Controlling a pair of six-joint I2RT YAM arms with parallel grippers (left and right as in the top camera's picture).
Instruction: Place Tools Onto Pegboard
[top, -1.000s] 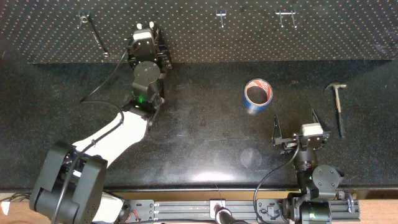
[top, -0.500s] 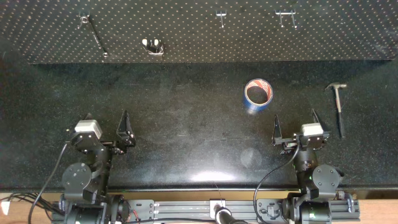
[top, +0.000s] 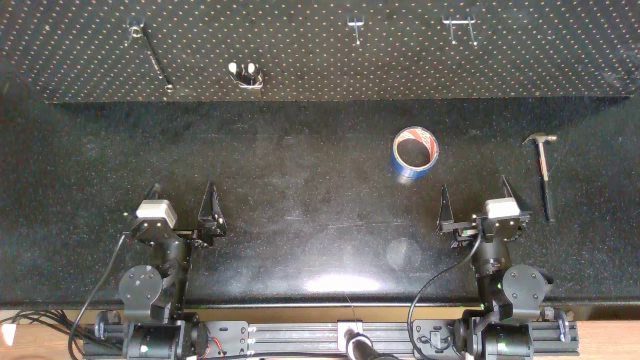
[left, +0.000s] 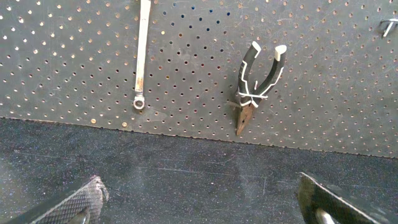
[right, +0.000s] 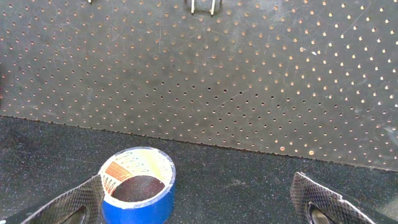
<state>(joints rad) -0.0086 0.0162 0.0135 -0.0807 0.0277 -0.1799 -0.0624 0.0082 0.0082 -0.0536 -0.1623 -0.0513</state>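
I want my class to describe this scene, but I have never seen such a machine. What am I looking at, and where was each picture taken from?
These are two robot arms at a black table. One picture looks down from above; the other two come from cameras on each arm's wrist. The left tool and right tool are both open and hold nothing. A wrench and pliers hang on the pegboard. A roll of tape and a hammer lie on the table.
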